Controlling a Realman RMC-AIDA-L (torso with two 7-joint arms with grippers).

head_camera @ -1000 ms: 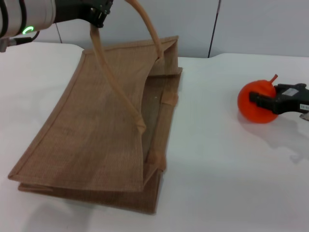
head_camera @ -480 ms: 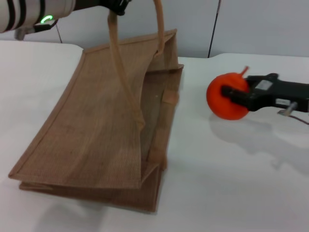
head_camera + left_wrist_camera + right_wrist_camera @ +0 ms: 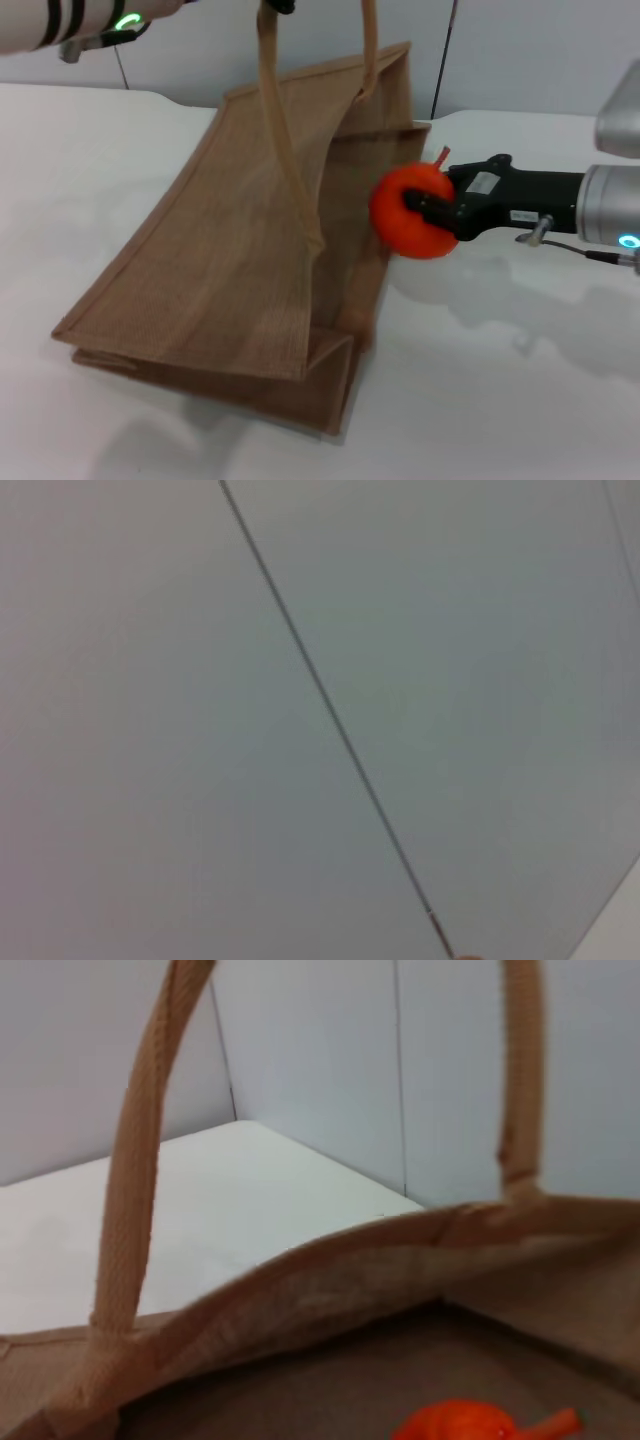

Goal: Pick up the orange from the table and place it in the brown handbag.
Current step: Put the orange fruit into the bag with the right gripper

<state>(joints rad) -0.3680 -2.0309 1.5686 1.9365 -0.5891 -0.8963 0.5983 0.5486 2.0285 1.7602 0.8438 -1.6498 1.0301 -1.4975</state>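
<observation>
A plain grey wall (image 3: 520, 50) stood behind the white tabletop (image 3: 520, 400), and a thin dark line ran up the wall. The left wrist view showed only this wall and its line.

The brown handbag (image 3: 220, 260) lay tilted on the tabletop. Its bottom end rested to the left, and its open top faced right, with the upper side lifted up. One loop handle (image 3: 285, 130) went straight up from the bag to the top of the head view, pulled tight. The left arm (image 3: 70, 20) reached in up there, over the back left part of the tabletop. Its left end effector was at the top edge of the picture, closed on the handle.

The right end effector (image 3: 425, 212) came in from the right side of the tabletop. Its black fingers were closed around the orange (image 3: 412, 213) and held it up off the tabletop. The orange was round and bright, with a short stem (image 3: 442, 155) poking up. It was touching or just beside the right side of the handbag, near the open top. It was not inside the bag.

In the right wrist view, the bag's rim (image 3: 330, 1270) and both ends of one loop handle showed close up. A bit of the orange (image 3: 470, 1422) peeked in at the edge of the picture.
</observation>
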